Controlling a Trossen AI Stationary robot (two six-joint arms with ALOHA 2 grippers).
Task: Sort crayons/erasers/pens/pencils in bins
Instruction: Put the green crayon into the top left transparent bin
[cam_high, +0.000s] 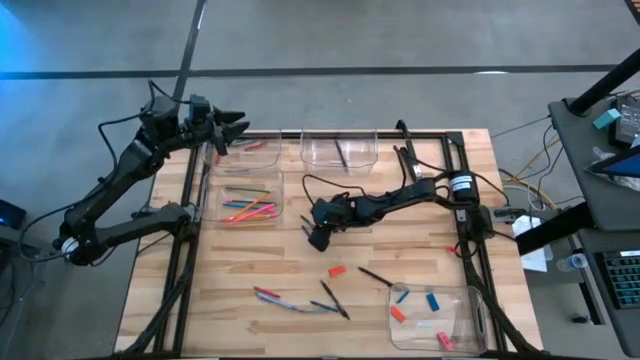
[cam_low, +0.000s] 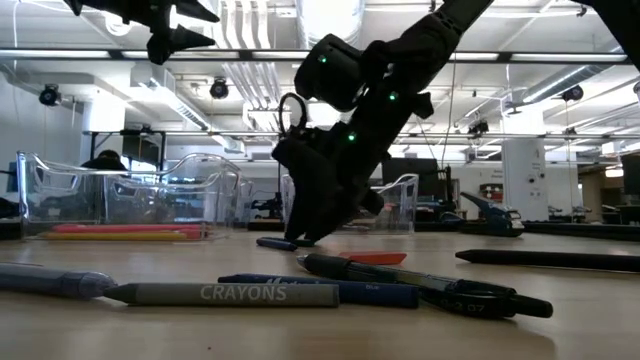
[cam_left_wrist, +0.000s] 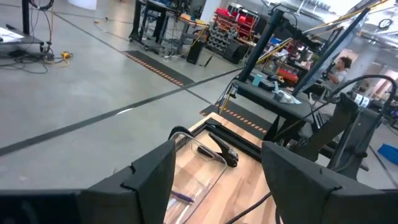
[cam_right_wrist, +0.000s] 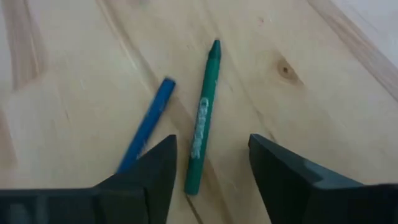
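Note:
My right gripper (cam_high: 318, 236) is open and low over the middle of the table. In the right wrist view (cam_right_wrist: 211, 146) its fingers stand on either side of a green crayon (cam_right_wrist: 203, 121) that lies flat on the wood, with a blue crayon (cam_right_wrist: 147, 123) beside it. My left gripper (cam_high: 232, 130) is open and empty, held high over the far-left bin (cam_high: 247, 152). Its wrist view (cam_left_wrist: 217, 155) looks toward the far-middle bin (cam_left_wrist: 199, 163). A red-orange eraser (cam_high: 337, 270), dark pens (cam_high: 375, 276) and more sticks (cam_high: 272, 296) lie on the near part of the table.
The left-middle bin (cam_high: 248, 190) holds several coloured sticks. The far-middle bin (cam_high: 340, 150) holds a dark pen. The near-right bin (cam_high: 436, 318) holds blue and red erasers. Dark frame rails (cam_high: 460, 200) run along the table's sides. A grey crayon (cam_low: 225, 294) lies nearest the low camera.

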